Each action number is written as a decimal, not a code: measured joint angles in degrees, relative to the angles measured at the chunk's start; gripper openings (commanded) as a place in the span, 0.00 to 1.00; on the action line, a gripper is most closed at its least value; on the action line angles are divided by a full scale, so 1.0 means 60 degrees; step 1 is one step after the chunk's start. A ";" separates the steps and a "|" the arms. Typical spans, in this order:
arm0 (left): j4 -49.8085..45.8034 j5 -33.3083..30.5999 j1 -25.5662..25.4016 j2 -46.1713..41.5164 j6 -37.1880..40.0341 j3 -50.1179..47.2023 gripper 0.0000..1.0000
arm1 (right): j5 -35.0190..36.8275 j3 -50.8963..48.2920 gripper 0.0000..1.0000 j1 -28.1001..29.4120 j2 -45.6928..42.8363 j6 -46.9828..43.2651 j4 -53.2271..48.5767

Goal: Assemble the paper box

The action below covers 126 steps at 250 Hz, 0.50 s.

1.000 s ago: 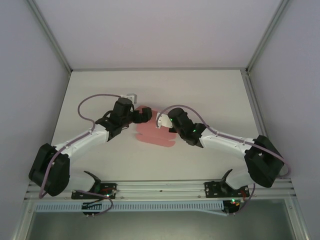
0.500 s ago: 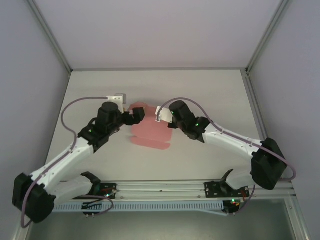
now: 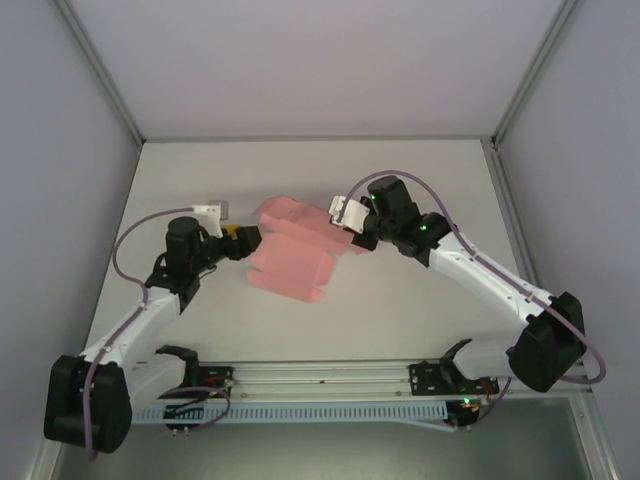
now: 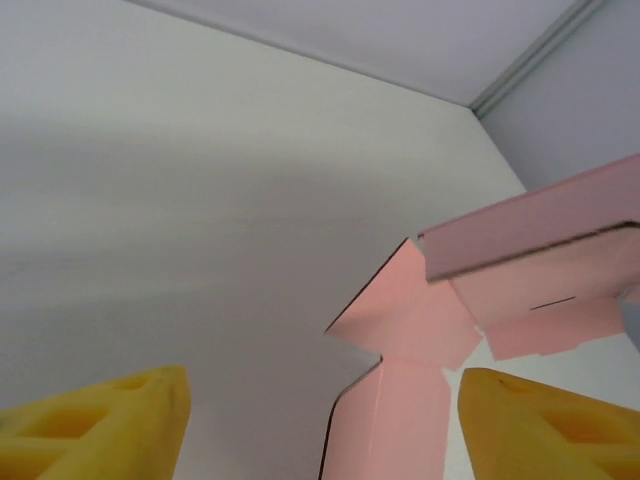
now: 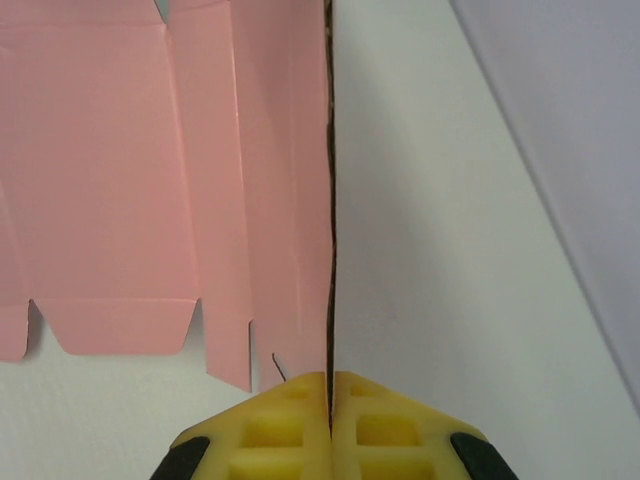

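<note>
Jaws: right gripper [image 5: 330, 382] clamped on the paper box [image 5: 120, 170] edge, left gripper [image 4: 322, 410] open, empty; mid-fold I'd say, left should grab a flap next

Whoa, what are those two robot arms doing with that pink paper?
Two robot arms are building a paper box on the table. The right gripper is pinched shut on one edge of the pink sheet. The left gripper is open at the opposite side, a flap lying between its fingers. The sheet is only partly folded so far.
</note>
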 measured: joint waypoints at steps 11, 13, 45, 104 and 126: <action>0.0412 0.0273 0.0022 0.0117 0.0036 -0.0109 0.62 | -0.0237 0.0000 0.00 -0.0106 0.0000 0.0066 -0.0109; 0.0488 0.0302 0.0022 0.0135 0.0040 -0.0124 0.62 | -0.0273 0.0000 0.00 -0.0124 0.0000 0.0076 -0.0124; 0.1548 0.0747 0.0084 0.0208 0.0178 -0.0339 0.58 | -0.0892 0.0000 0.00 -0.0386 0.0000 0.0240 -0.0313; 0.2412 0.1107 0.0146 0.0561 0.0492 -0.0361 0.54 | -0.1738 0.0018 0.00 -0.0703 0.0004 0.0484 -0.0317; 0.2561 0.1173 0.0146 0.0718 0.0543 -0.0368 0.45 | -0.1945 0.0051 0.00 -0.0761 0.0022 0.0557 -0.0321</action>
